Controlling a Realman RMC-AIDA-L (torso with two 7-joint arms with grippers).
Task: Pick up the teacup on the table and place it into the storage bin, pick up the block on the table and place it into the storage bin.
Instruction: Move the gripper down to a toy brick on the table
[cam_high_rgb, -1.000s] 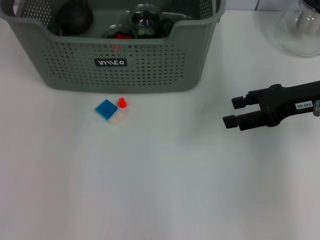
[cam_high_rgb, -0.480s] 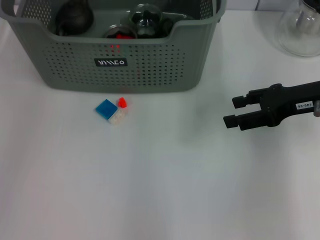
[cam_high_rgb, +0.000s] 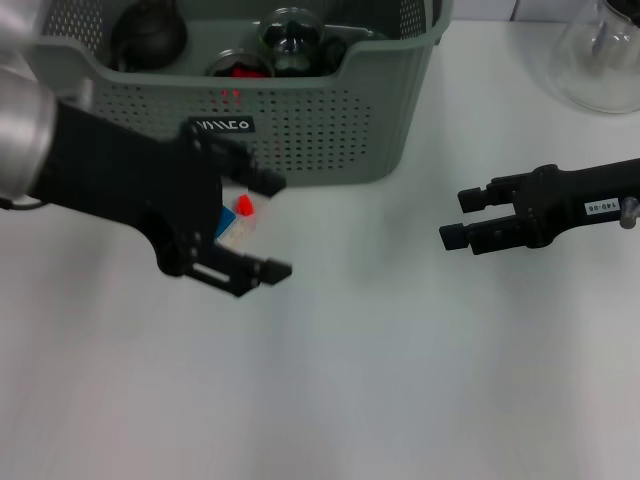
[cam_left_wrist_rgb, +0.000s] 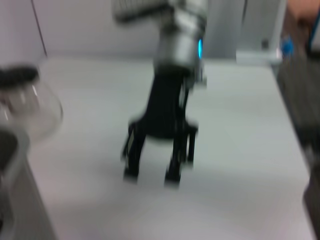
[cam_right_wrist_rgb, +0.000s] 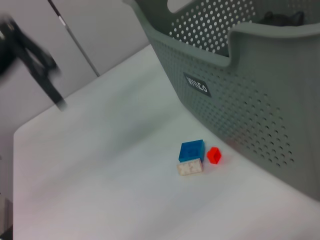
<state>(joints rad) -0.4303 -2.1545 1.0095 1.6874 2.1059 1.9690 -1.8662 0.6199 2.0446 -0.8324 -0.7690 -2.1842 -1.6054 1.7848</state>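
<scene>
Just before the storage bin's (cam_high_rgb: 300, 140) front wall you have the block (cam_right_wrist_rgb: 191, 157) lying on the white tabletop (cam_high_rgb: 400, 380): a blue piece, a pale piece touching it, a small red piece beside them. Over it you see the left hand (cam_high_rgb: 277, 227), fingers spread wide, grasping nothing. Well apart to the right, your right hand (cam_high_rgb: 456, 217) hovers released, empty. Bin contents: dark rounded items (teacup not distinguishable). Far right corner: a glass vessel (cam_high_rgb: 600, 60).

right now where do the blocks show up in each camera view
Head view: blocks on the table before the storage bin, partly behind the left gripper.
Left wrist view: not in it.
Right wrist view: blocks beside the bin wall.
Shared landmark: the bin's black label.
</scene>
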